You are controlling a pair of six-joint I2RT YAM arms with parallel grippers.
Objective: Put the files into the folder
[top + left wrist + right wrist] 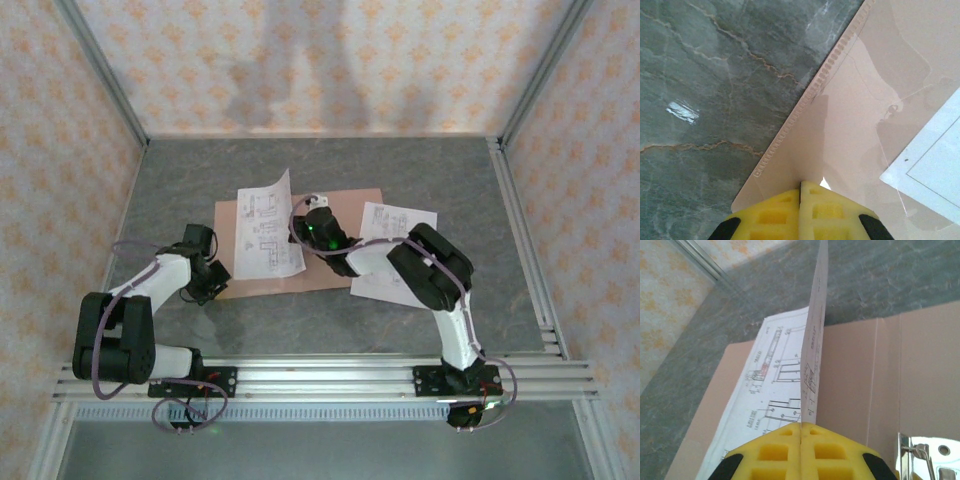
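Where marbled table meets patterned walls, left jaws pinch folder, right jaws sheet.

Bright even light, soft shadows, slight glare

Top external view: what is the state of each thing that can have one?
folder, open, flat on the table
lifted sheet, on the folder, right edge raised
second sheet, flat, partly under the right arm
left claw, shut on the folder's corner
right claw, shut on the lifted sheet's edge
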